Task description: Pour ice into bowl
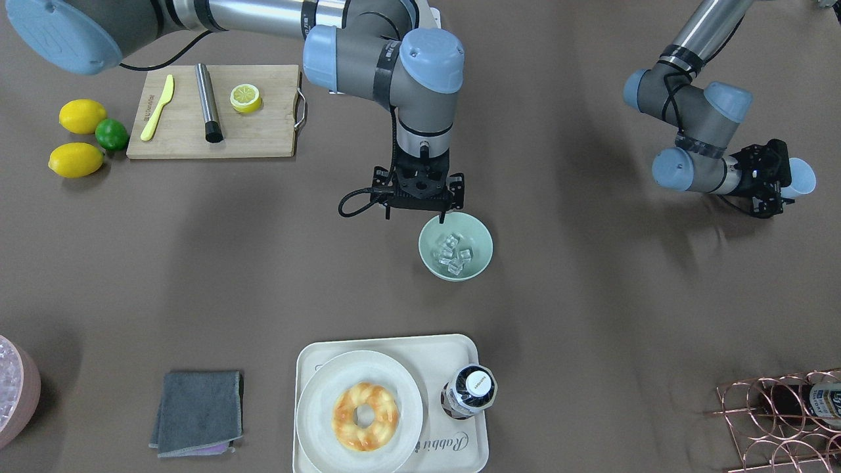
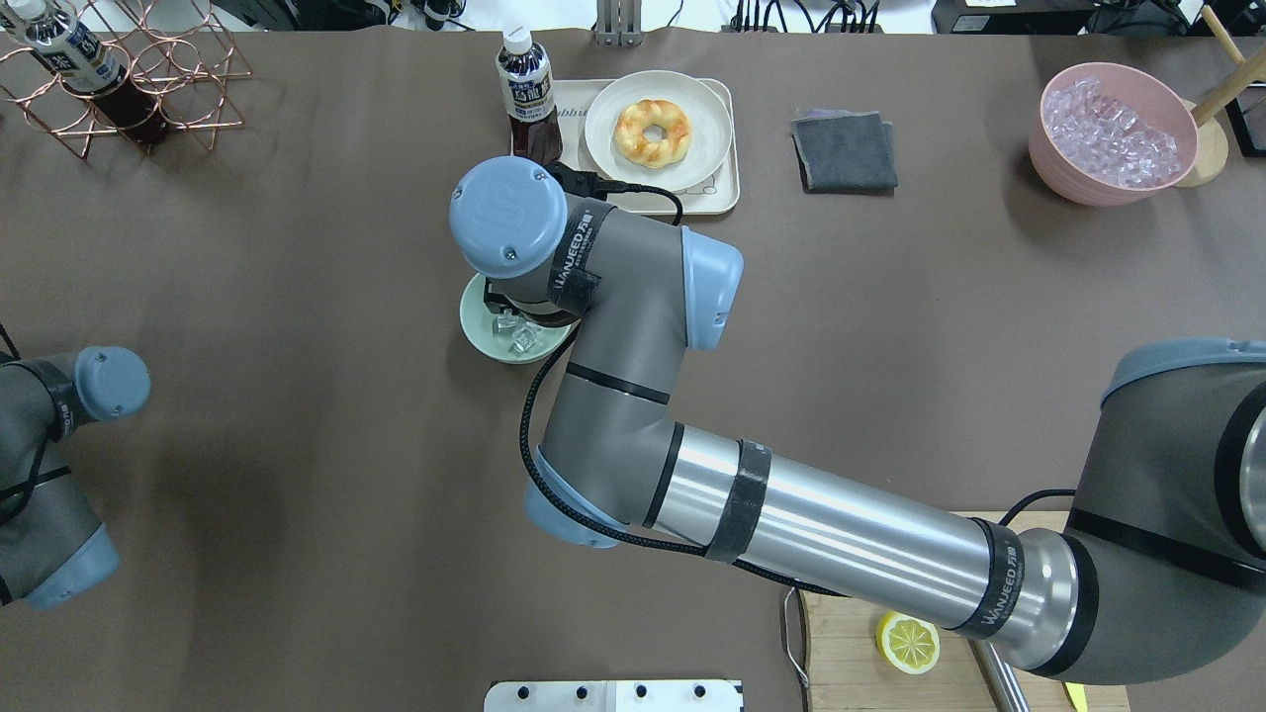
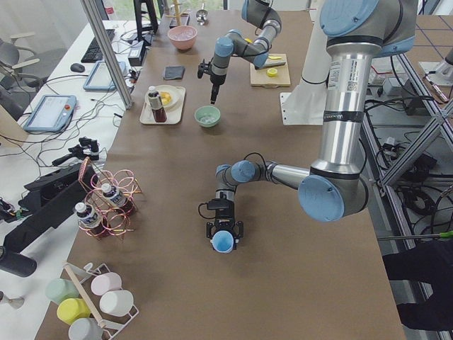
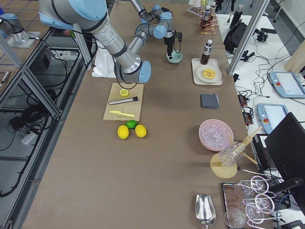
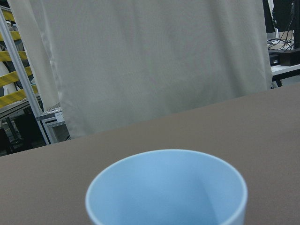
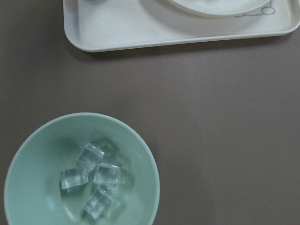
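Far on the robot's left, well apart from the bowl: cup (image 1: 803, 177), upright, mouth up, pinched from the side by the left gripper (image 1: 785, 179), fingers held level. No ice in the visible part of its inside, going by the left wrist view. Touching the table (image 1: 591, 295) or just above it: cannot tell. Toward the operators' side, rack (image 2: 148, 69) with bottles, well apart from the cup.

Toward the middle: bowl (image 1: 478, 244), upright on the table, with the ice (image 1: 454, 256), some four or five clear cubes, huddled at its bottom. Right above the bowl's robot-side rim: right gripper (image 1: 415, 209), pointing straight down, nothing seen in it. Fingers spread wide.

Judging from that: pour apparently still to come, ice still waiting in the bowl. Probably left to do: taking hold of the bowl with the right gripper and tipping its ice into the cup. Key relation: bowl off to the cup's right across a wide stretch of brown cover, right gripper by far the nearer to it. Plain flat surface under the cup, so likely an easy set-down.

Further right, on the operators' side: tray (image 2: 722, 198) near the bowl but not touching, bottle (image 2: 524, 94) at its corner; then cloth (image 2: 844, 150); then tub (image 2: 1078, 178) of heaped ice at the far right, well apart from both grippers.
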`<state>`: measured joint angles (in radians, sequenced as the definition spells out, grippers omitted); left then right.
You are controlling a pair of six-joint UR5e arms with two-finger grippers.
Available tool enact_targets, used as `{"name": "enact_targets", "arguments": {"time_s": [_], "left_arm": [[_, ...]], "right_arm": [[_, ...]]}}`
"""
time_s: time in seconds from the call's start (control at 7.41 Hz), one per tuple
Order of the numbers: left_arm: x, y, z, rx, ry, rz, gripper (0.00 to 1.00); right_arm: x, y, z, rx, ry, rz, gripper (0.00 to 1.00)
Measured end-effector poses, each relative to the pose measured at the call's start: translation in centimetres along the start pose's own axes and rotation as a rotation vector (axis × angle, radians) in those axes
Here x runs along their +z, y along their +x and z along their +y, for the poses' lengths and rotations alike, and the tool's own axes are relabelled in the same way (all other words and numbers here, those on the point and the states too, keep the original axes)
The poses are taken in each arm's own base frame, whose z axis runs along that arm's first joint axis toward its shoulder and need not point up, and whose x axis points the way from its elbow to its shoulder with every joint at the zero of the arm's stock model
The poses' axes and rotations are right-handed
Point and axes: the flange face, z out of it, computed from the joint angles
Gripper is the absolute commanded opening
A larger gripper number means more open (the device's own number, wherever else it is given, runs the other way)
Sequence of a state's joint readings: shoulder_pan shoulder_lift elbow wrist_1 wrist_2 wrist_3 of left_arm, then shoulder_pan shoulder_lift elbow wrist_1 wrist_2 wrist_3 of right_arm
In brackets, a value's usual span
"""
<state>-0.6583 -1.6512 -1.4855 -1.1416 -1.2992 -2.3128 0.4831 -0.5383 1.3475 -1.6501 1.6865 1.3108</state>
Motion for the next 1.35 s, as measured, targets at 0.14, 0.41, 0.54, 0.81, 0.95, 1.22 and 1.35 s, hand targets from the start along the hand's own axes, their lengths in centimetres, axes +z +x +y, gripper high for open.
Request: {"name": "enact_targets", "arguments": {"time_s": [0.14,0.41,0.54,0.81,0.95,1.22,1.35], "left_arm": [[0.1,-0.1,0.0,0.005,0.001,0.000,0.97],[-0.2,-0.2,-0.3,0.014,0.006,0.000,0.97],[-0.8,-0.4,-0.7,0.018,0.010,-0.003,0.97],[-4.0,-0.9,-2.4,0.017,0.003,0.003,0.97],[-6.0,-1.2,-3.4,0.016,-0.002,0.004,0.97],[-9.7,-1.9,-5.4,0.025,-0.018,0.018,0.97],[-12.3,-2.7,-7.2,0.047,-0.039,0.041,0.97]], "right_arm": [[0.4,-1.1,0.6,-0.006,0.005,0.007,0.99],[1.6,-1.6,0.9,-0.013,0.016,0.020,0.99],[2.5,-1.6,0.7,-0.014,0.022,0.016,0.99],[4.1,-1.1,-0.6,-0.003,0.034,0.016,0.92],[4.8,-0.7,-1.4,0.006,0.040,0.019,0.88],[6.4,-0.4,-2.3,0.013,0.047,0.013,0.83],[7.0,-0.3,-2.3,0.014,0.047,0.010,0.47]]}}
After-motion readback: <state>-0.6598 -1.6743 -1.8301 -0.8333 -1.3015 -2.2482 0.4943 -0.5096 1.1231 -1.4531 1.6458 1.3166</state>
